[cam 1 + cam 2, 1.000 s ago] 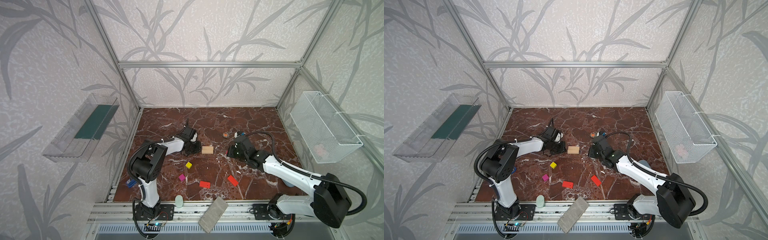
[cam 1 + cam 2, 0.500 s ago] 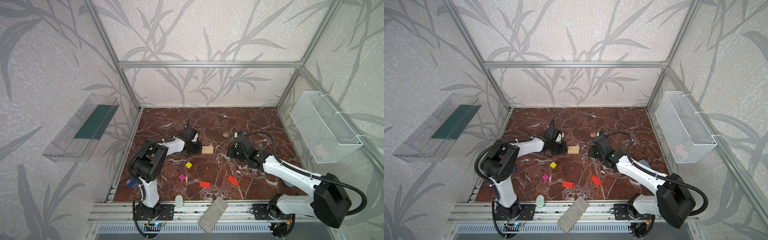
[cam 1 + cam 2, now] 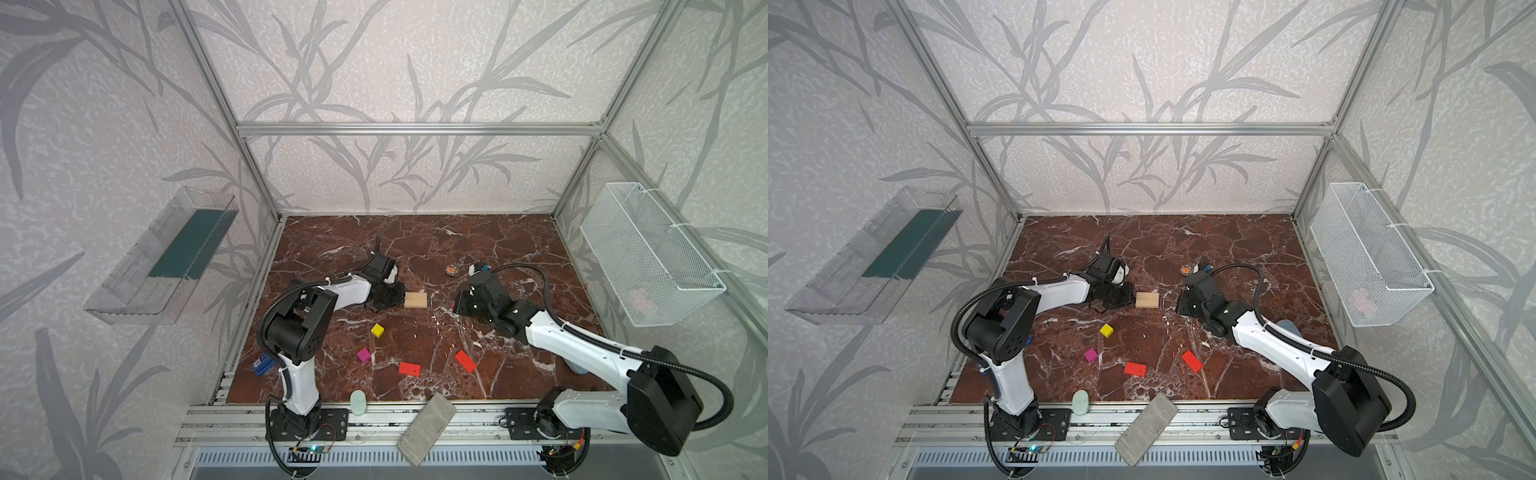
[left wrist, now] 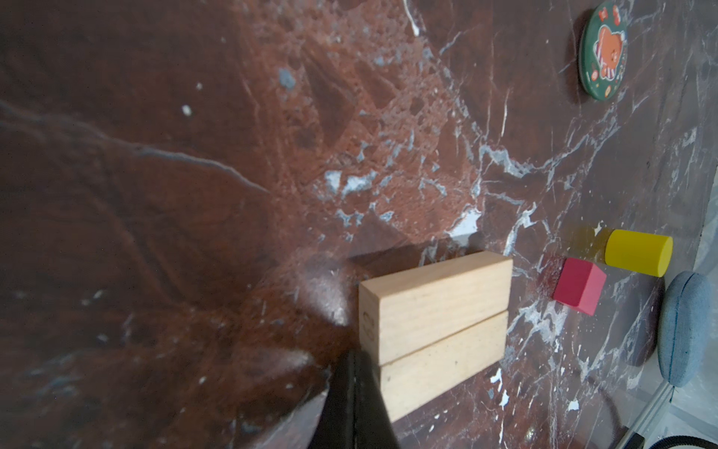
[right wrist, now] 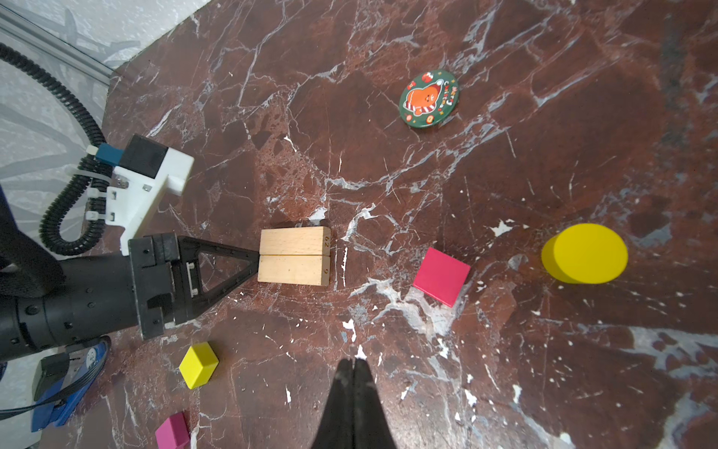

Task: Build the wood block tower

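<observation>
Two tan bars lie side by side on the marble floor. My left gripper is shut and empty, its tip against the bars' near end. The right gripper is also shut and empty, hovering over bare floor short of the bars. A yellow cube, a magenta cube and two red flat blocks lie loose in front. A second magenta cube and a yellow cylinder lie beyond the bars, hidden under the right arm in both top views.
A green round badge lies behind the blocks. A grey stone brick and a pale oval object sit on the front rail. A blue stapler is front left, a wire basket hangs on the right wall.
The left gripper has crept slightly toward the tan bars. The right arm and the loose blocks have not moved.
</observation>
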Tool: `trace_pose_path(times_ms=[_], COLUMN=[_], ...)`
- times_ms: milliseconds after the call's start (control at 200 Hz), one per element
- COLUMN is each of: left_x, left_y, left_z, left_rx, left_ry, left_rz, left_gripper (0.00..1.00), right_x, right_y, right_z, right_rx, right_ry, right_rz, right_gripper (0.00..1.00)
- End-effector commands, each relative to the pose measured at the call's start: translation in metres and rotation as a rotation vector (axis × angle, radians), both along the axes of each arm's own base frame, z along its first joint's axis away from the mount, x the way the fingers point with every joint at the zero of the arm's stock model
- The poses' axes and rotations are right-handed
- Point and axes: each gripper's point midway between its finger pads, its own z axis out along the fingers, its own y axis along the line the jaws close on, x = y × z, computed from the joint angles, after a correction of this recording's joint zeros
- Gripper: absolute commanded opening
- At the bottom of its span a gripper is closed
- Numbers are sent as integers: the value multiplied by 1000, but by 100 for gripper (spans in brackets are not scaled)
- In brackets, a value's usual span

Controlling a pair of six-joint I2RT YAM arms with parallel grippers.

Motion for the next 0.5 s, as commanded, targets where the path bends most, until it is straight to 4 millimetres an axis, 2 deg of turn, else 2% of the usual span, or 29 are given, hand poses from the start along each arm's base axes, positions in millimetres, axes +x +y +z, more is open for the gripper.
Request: trace_pose_path(times_ms=[0,255,495], left_x=[-8,-9,-7], left_y=[5,13,18], left_z=[-15,-11,12], left_rx=[45,77,93], left_ry=[53,43,-9], left_rz=[9,18,22], left_gripper=[0,0,0], right_x=[1,-1,-7], right_y=[-1,-2,-1], right_z=[-2,-2,3], right_rx=[7,4,-14], right_ry=[-3,0,18], right_rz=[-10,-8,33], right_gripper=[0,0,0])
